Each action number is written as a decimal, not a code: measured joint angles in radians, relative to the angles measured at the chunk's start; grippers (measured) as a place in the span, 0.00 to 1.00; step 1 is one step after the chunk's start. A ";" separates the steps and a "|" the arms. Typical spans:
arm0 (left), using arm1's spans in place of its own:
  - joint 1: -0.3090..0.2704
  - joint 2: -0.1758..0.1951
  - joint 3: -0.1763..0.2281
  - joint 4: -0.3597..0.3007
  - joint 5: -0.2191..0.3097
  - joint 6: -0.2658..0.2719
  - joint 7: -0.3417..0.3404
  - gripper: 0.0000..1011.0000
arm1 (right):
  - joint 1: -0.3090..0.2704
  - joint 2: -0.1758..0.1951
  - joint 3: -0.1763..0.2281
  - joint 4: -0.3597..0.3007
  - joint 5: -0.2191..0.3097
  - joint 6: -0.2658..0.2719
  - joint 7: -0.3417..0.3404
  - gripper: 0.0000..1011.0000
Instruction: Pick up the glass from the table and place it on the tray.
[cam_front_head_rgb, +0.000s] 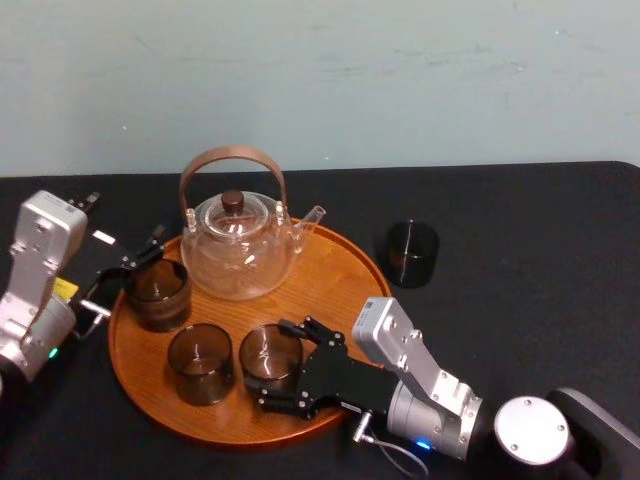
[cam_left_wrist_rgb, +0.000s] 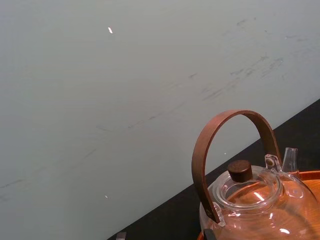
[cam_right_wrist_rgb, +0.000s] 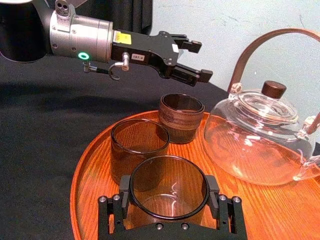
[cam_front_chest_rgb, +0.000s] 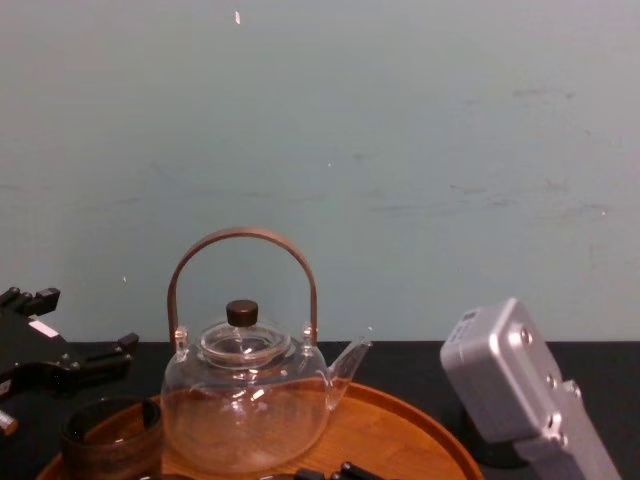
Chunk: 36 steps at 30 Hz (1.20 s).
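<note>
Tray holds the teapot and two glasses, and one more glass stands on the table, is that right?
Not quite. The head view shows three glasses on the tray, not two. The teapot is on it, and one more glass stands on the table.

teapot (cam_front_head_rgb: 238, 255) fills tray's (cam_front_head_rgb: 345, 285) back, right side open

Light was flat and fairly bright, from above. Teapot (cam_front_head_rgb: 240, 250) caught small hot glints on belly and lid. Tray (cam_right_wrist_rgb: 90, 165) under it showed soft sheen; glass (cam_right_wrist_rgb: 169, 192) in front of it threw only a faint shadow. Black cloth (cam_front_head_rgb: 520, 220) around it ate the light; wall (cam_front_chest_rgb: 450, 150) behind was evenly lit.
</note>
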 joint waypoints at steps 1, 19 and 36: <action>0.000 0.000 0.000 0.000 0.000 0.000 0.000 0.99 | 0.000 0.000 0.000 0.000 0.001 0.001 0.000 0.90; 0.000 0.000 0.000 0.000 0.000 0.000 0.000 0.99 | -0.003 -0.002 0.002 -0.001 0.008 0.011 -0.005 0.90; 0.000 0.000 0.000 0.000 0.000 0.000 0.000 0.99 | -0.020 0.019 0.018 -0.039 0.005 -0.016 -0.025 0.99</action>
